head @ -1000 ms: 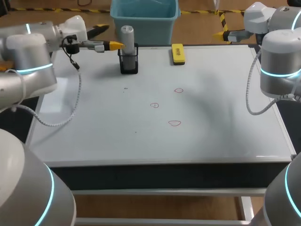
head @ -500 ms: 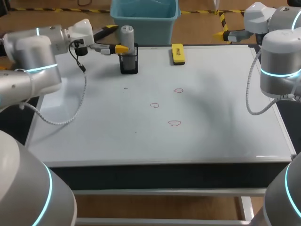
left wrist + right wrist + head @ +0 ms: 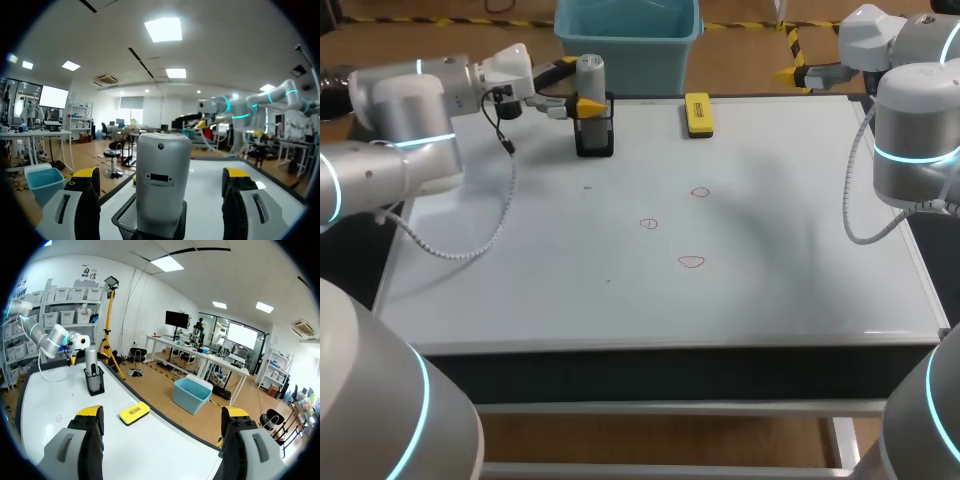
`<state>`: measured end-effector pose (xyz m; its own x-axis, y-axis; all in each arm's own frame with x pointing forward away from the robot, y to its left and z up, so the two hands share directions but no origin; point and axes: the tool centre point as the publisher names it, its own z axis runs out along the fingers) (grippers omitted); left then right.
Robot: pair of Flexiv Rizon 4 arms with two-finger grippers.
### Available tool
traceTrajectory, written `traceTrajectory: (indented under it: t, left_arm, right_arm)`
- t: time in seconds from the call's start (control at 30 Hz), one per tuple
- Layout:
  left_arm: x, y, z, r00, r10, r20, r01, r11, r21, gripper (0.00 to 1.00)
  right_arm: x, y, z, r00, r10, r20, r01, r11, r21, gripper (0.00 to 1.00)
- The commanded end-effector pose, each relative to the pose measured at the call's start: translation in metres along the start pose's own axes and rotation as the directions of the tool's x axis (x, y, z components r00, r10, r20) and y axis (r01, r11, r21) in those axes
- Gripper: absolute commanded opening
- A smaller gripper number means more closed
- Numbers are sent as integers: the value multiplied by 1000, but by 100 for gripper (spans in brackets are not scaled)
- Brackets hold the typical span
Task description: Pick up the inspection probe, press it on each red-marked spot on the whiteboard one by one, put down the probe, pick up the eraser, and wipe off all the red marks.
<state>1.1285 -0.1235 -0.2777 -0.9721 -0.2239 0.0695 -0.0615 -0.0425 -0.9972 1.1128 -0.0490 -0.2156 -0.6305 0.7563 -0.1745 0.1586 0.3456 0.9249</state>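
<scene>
The pick-up of the inspection probe [image 3: 163, 175] is in hand: it is standing upright in its black mesh holder [image 3: 594, 137] at the far left of the whiteboard [image 3: 770, 270], and the left gripper [image 3: 576, 85] is holding its fingers [image 3: 85, 176] released either side of it, not touching. Next they need clenching on the barrel, then a straight lift. The right gripper [image 3: 162, 420] is hanging released at far right. The probe's tip is hiding inside the holder.

Silver-white rounded arms [image 3: 405, 110], cyan glowing rings [image 3: 915, 154], grey cable [image 3: 448, 255], yellow-tipped claws [image 3: 161, 175]
</scene>
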Motion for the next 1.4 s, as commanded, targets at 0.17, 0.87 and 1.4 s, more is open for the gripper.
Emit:
traceTrajectory:
  t: [0.17, 0.87, 1.4]
  left_arm:
    - [-6, 4, 11, 1000, 2, -22, -2, 1000, 4, 100]
    - [-5, 8, 12, 1000, -11, -20, 10, 1000, -20, 48]
    - [5, -7, 11, 999, 27, -41, -28, 999, -31, 0]
  right_arm:
    - [-1, 0, 0, 1000, 0, -1, 0, 1000, 0, 100]
    - [-1, 0, 0, 1000, 0, -1, 0, 1000, 0, 100]
    - [-1, 0, 0, 1000, 0, -1, 0, 1000, 0, 100]
